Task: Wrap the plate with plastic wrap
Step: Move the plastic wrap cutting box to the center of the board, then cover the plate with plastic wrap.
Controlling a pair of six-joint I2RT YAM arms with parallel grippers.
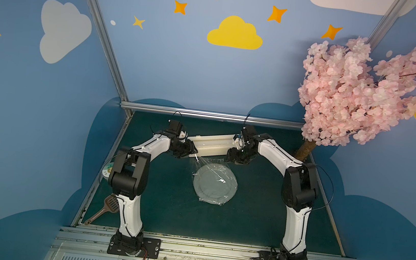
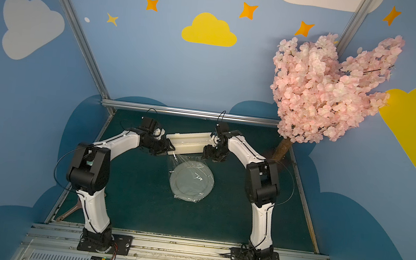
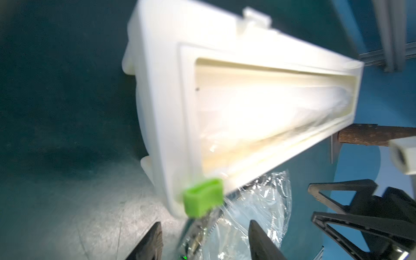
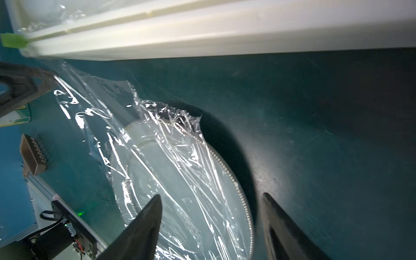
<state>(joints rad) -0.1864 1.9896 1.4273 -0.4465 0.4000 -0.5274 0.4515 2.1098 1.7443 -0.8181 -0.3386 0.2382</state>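
While a scoop (image 1: 106, 208) lies at the near left edge of the counter (image 1: 259, 208) and a jar (image 1: 105, 171) peeks from behind the left arm (image 1: 130, 169) in a top view, the plate (image 1: 215, 187) sits mid-counter between the arms. It is draped in wrap (image 1: 198, 167), which overhangs its left and near rim.

Both grippers stand just beyond the far rim. The left gripper (image 1: 190, 152) is past the rim's left side, jaws partly apart. Its wrist view shows crumpled wrap lying loose in the gap. The right wrist view shows a strand slanting up from the plate to one left fingertip (image 4: 44, 82); whether it clings there cannot be told. The right gripper (image 1: 230, 157) is past the rim's right side, jaws wide with nothing gripped. Its wrist view has one finger over the plate and one over bare counter.

Just behind both grippers lies the box (image 1: 213, 143), slightly askew, an end beside each, closing off the way back. A green tab (image 3: 202, 198) at its left end shows only in the wrist views.

Farthest, a blossom tree (image 1: 360, 92) rises at the back right corner.
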